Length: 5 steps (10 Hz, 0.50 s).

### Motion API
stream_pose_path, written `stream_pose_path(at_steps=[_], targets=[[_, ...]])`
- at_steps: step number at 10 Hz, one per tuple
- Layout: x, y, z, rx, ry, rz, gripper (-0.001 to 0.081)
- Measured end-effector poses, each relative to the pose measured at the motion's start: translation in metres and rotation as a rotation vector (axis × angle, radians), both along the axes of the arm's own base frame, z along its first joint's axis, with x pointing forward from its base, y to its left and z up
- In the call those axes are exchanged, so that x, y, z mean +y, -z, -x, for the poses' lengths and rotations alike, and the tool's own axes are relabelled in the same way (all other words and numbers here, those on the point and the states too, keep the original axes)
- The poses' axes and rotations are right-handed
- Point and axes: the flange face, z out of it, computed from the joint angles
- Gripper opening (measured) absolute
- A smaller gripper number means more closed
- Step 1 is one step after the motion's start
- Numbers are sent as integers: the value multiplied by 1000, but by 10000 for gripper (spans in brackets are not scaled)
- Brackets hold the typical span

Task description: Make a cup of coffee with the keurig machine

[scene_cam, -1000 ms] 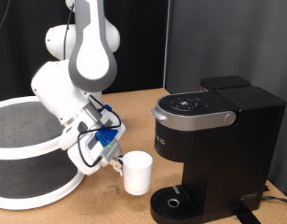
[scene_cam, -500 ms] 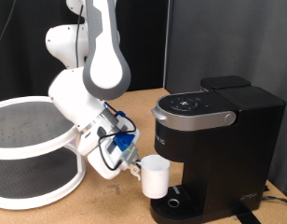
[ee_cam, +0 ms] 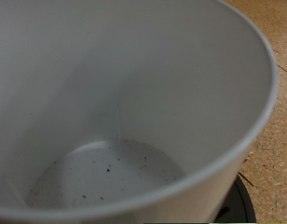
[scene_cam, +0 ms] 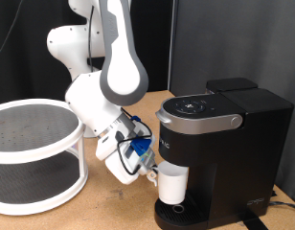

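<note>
- The white robot arm (scene_cam: 104, 67) reaches down from the exterior view's top and bends toward the exterior view's right, its wrist low beside the machine
- The keurig machine (scene_cam: 224, 144) stands at the exterior view's right on the wooden table (scene_cam: 109, 206): a boxy black body with a grey-silver curved lid handle (scene_cam: 195, 120) and buttons on top, its lid down
- A white two-tier round rack (scene_cam: 33, 153) with mesh shelves sits at the exterior view's left, well apart from the machine
- The round black drip tray (scene_cam: 176, 213) lies at the foot of the machine, just under the cup
- The cup (scene_cam: 172, 185) is upright beneath the machine's overhanging head and above the drip tray; whether its base touches the tray cannot be told
- The gripper (scene_cam: 152, 172) sits at the cup's side toward the exterior view's left, amid blue parts and cables, touching the cup; its fingers appear pinched on the cup's wall, though the pads themselves are hard to make out
- In the wrist view the cup's white inside (ee_cam: 116, 103) fills almost the whole picture, with small dark specks on its bottom (ee_cam: 106, 177), and a strip of wooden table plus a dark curved edge showing past the rim
</note>
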Motion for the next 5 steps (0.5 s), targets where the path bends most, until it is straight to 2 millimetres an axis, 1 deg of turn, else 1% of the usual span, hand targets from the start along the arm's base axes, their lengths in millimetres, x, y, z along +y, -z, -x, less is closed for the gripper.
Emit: stream_pose_path(at_steps=[3, 5], targets=[[12, 9, -7, -4, 11, 14, 67], [15, 15, -10, -2, 10, 19, 67]])
